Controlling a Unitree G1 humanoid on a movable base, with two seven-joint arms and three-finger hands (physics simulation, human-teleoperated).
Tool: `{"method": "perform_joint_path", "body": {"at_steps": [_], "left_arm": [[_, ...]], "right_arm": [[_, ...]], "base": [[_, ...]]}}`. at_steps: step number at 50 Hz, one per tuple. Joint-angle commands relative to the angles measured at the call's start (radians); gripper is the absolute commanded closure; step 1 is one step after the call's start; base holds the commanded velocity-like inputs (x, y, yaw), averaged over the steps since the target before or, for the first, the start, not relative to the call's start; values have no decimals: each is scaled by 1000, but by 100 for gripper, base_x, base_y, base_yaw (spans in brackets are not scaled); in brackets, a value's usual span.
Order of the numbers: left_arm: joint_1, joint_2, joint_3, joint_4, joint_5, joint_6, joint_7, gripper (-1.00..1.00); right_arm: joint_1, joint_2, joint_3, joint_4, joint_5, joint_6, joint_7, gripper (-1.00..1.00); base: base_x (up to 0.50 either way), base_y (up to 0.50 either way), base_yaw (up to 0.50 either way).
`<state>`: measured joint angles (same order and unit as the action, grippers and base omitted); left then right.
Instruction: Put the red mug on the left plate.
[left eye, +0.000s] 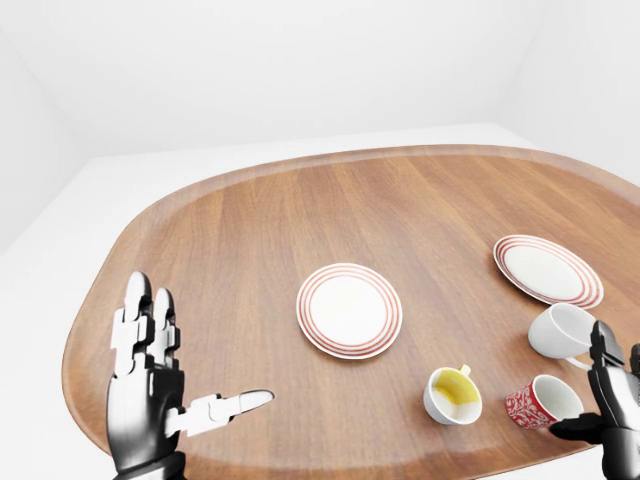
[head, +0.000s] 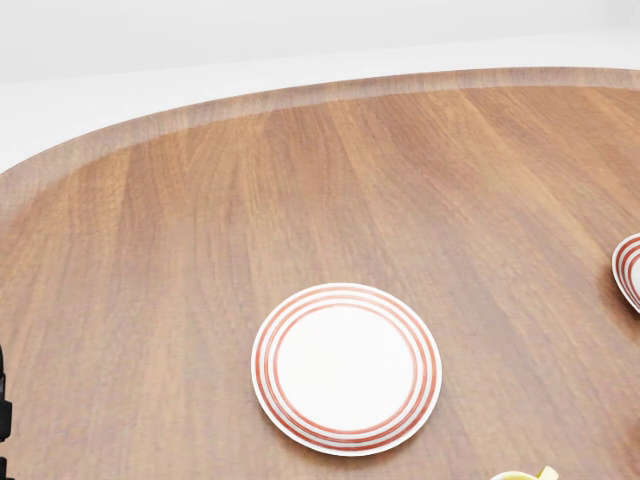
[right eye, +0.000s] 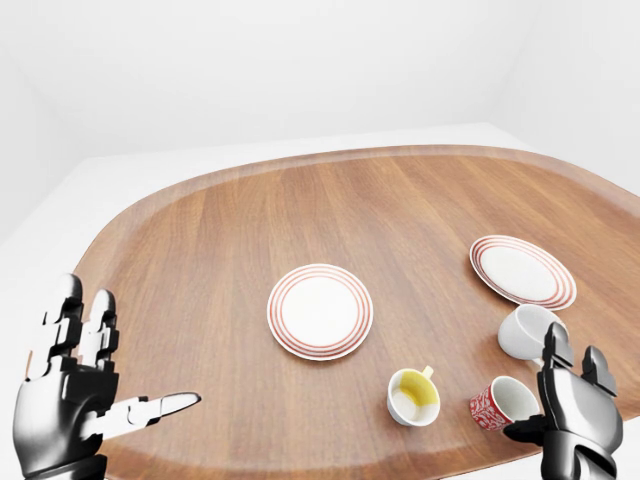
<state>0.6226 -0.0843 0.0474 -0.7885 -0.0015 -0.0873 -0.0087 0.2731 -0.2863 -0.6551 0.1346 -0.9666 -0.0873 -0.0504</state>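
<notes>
The red mug (left eye: 528, 404) stands upright near the bottom right of the left-eye view, its mouth facing up. The left plate (left eye: 349, 310), white with red rings, sits mid-table up and left of the mug, and it also shows in the head view (head: 346, 367). My right hand (left eye: 592, 388) is open just right of the mug's mouth, with the thumb close under the rim; I cannot tell if it touches. My left hand (left eye: 200, 345) is open and empty at the bottom left, far from the mug.
A yellow-lined white mug (left eye: 452, 395) stands left of the red mug. A white mug (left eye: 560, 330) lies just above it. A second ringed plate (left eye: 548, 270) sits at the right. All rest on the oval wooden table (left eye: 300, 210), whose edge runs just below the mugs.
</notes>
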Motion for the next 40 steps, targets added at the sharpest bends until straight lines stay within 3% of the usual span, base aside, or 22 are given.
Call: {"method": "perform_joint_path", "body": {"at_steps": [1,17,28,29,30,40], "left_arm": [[-1,3,-5,1,5,0,5,-100],[-4,7,-6,7,3,0,10,-100],[5,-7,21,6,-25,0,-10,-100],[0,-9,19,8,-19,0,-11,-100],[-1,-10,14,8,-12,0,-12,-100],[-5,-6,8,8,-3,0,-4,-100]], "right_arm": [[-17,-34,47,97,5,0,-49,-100],[-88,-106,192,324,32,0,-177,-100],[-130,-126,279,383,45,0,-189,-100],[-128,-125,283,380,42,0,-196,-21],[-118,-124,285,369,46,0,-187,100],[-108,-133,286,413,46,0,-195,100]], "base": [[0,0,0],[0,0,0],[0,0,0],[0,0,0],[0,0,0],[0,0,0]]}}
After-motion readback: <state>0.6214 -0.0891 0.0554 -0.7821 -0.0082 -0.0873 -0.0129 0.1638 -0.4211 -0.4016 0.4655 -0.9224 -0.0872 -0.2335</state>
